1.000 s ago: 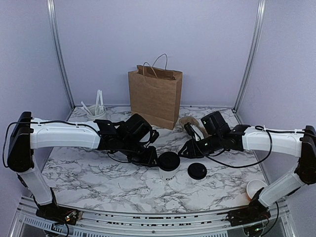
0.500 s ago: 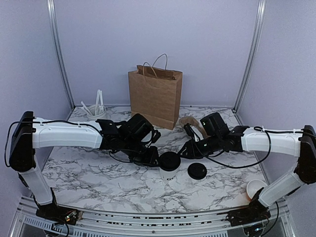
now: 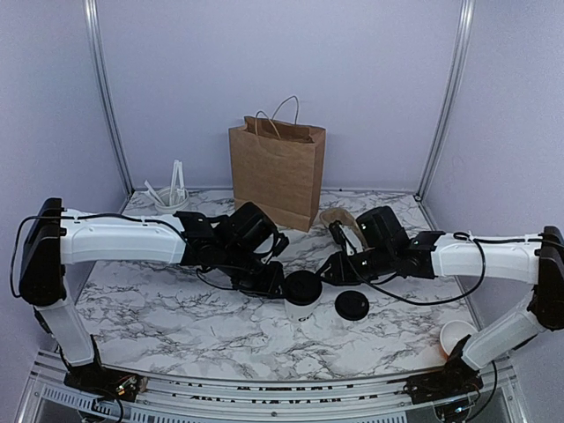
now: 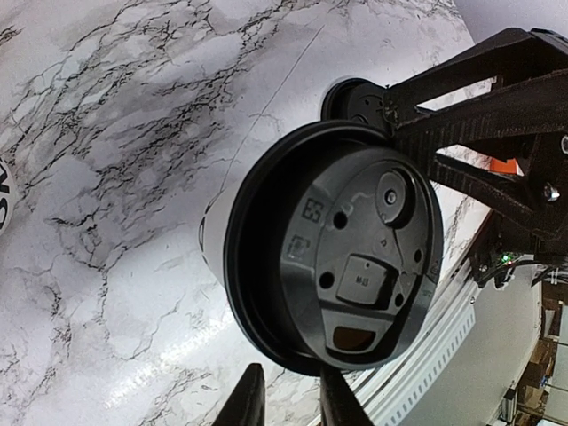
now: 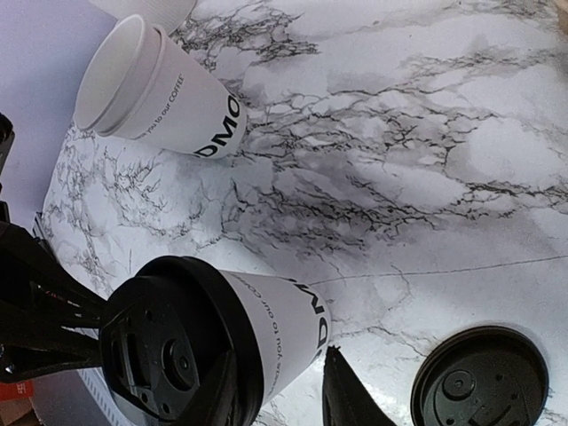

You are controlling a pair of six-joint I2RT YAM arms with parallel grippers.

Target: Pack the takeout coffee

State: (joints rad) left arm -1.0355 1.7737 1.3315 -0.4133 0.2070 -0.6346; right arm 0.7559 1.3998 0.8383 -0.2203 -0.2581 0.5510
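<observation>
The takeout coffee [image 3: 302,295] stands mid-table, a white cup with black lettering and a black lid. My left gripper [image 3: 275,284] sits just left of it. In the left wrist view the lid [image 4: 337,257] fills the frame above my left gripper [image 4: 288,395], whose jaws stand a narrow gap apart and hold nothing. My right gripper [image 3: 329,270] is close at the cup's far right. In the right wrist view my right gripper [image 5: 277,390] is part shut, and the cup [image 5: 275,324] stands just beyond its fingertips, not clamped.
A brown paper bag [image 3: 278,172] stands upright at the back. A loose black lid [image 3: 352,305] lies right of the coffee, also in the right wrist view [image 5: 484,382]. Lidless white cups [image 3: 456,335] stand near the front right. A cup of stirrers [image 3: 169,198] stands back left.
Both arms have barely moved. The cup has not moved.
</observation>
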